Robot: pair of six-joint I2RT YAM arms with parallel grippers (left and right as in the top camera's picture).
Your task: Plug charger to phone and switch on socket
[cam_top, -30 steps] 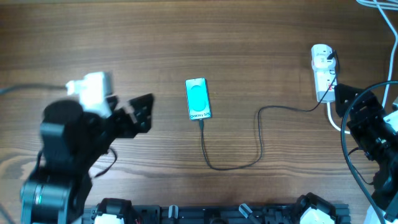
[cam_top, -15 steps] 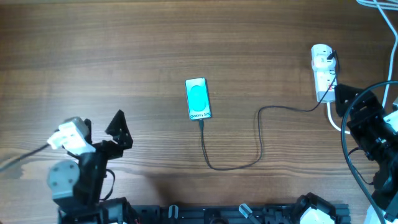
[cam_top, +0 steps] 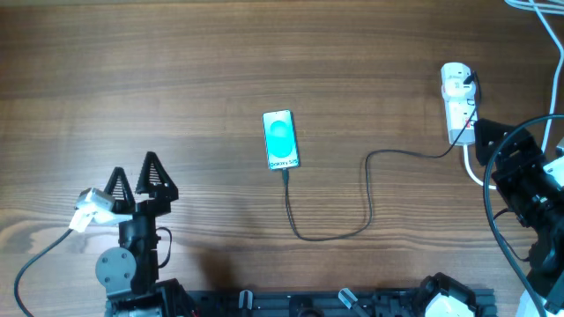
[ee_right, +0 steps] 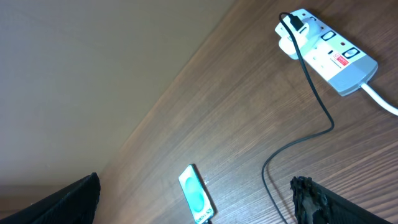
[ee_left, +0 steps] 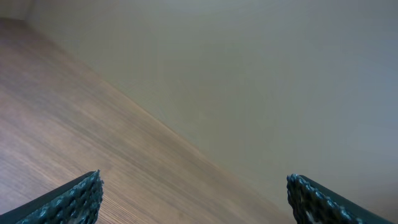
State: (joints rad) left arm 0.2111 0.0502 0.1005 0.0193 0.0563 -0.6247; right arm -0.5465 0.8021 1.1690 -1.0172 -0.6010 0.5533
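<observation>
The phone [cam_top: 281, 140] lies flat mid-table, teal screen up; it also shows in the right wrist view [ee_right: 195, 200]. The thin black charger cable [cam_top: 368, 198] runs from the phone's near end, loops, and reaches the black plug in the white socket strip [cam_top: 457, 103] at the far right; cable [ee_right: 314, 99] and socket [ee_right: 328, 50] show in the right wrist view too. My left gripper [cam_top: 140, 180] is open and empty at the near left, far from the phone; its wrist view [ee_left: 193, 199] shows only bare wood and wall. My right gripper [ee_right: 199, 199] is open and empty, near the socket.
The socket's thick white cord [cam_top: 473, 172] curves past my right arm [cam_top: 529, 189]. More white cords [cam_top: 553, 53] hang at the far right corner. A grey cable [cam_top: 35, 255] trails from the left arm. A black rail [cam_top: 300, 304] lines the near edge.
My left arm has swung back and down toward the near left edge, its open fingers now pointing away from the front. The right arm, phone, cable and socket have not moved.
</observation>
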